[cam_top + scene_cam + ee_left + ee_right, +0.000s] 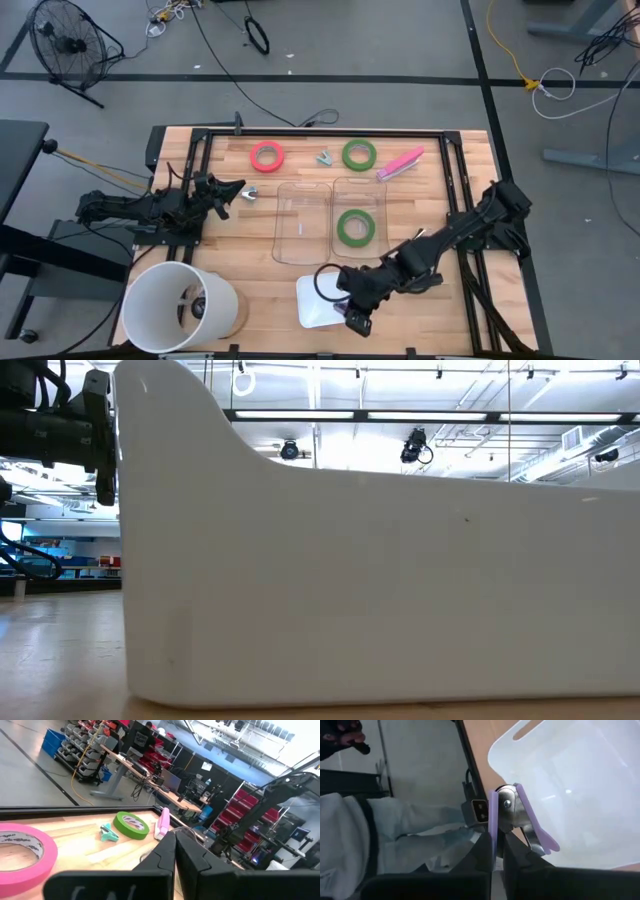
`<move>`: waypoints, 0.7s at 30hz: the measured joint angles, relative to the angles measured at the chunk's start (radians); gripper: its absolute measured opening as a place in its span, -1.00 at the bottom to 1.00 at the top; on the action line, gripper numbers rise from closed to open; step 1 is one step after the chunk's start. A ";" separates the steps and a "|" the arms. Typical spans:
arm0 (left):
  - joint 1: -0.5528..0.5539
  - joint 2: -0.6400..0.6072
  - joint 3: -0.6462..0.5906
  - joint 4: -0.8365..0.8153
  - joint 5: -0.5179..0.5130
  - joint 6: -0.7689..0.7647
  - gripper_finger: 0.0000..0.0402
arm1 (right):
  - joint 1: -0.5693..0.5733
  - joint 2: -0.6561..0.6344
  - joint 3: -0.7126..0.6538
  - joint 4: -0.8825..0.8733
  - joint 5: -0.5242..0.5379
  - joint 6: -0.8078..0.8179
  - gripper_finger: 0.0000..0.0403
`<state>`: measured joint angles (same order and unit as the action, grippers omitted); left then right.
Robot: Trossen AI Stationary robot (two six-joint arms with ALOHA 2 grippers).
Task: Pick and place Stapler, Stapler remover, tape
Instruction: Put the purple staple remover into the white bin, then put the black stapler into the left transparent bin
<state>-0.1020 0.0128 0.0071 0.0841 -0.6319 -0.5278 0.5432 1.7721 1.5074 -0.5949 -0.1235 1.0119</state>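
My right gripper is at the table's near edge, shut on a purple staple remover by the white bin. My left gripper is shut at the table's left, high over the wood. A small pale thing lies just off its fingertips. A red tape ring, a teal staple remover, a green tape ring and a pink stapler lie along the far side. A second green ring lies in a clear tray. My right gripper pinches the purple staple remover between its two fingers, by one purple handle. The remover sticks out past the fingertips, with its metal hinge and splayed arm showing. It is lifted clear, over the rim of the white bin.
A second clear tray stands left of the first. A white bucket stands at the near left corner. The white bin's wall fills the low view. A black frame runs along the table's far edge. A person's grey trousers show beyond the near edge.
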 joint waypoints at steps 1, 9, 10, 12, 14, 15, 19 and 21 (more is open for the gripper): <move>0.000 0.000 0.000 0.000 0.000 0.000 -0.93 | 0.003 0.000 0.000 0.001 0.001 0.000 -0.95; 0.000 0.000 0.000 0.000 0.006 -0.038 -0.93 | 0.014 0.000 0.000 0.012 0.028 -0.024 -0.72; 0.000 0.000 0.000 0.000 0.007 -0.039 -0.93 | 0.014 0.000 0.000 0.012 0.043 -0.024 -0.67; 0.000 0.000 0.000 0.000 0.008 -0.039 -0.93 | 0.014 0.000 0.000 0.011 0.065 -0.022 -0.61; 0.000 0.000 0.000 0.000 0.008 -0.039 -0.93 | 0.012 0.000 0.000 0.014 0.068 -0.021 -0.56; 0.000 0.000 0.000 0.000 0.008 -0.039 -0.93 | 0.011 0.000 0.000 0.017 0.067 -0.022 -0.53; 0.000 0.000 0.000 -0.001 0.008 -0.037 -0.93 | 0.009 0.000 0.000 0.019 0.074 -0.023 -0.45; 0.000 0.000 0.000 -0.002 0.008 -0.037 -0.93 | 0.007 0.000 0.000 0.013 0.088 -0.026 -0.42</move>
<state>-0.1020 0.0132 0.0074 0.0824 -0.6239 -0.5653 0.5498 1.7721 1.5074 -0.5816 -0.0351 0.9860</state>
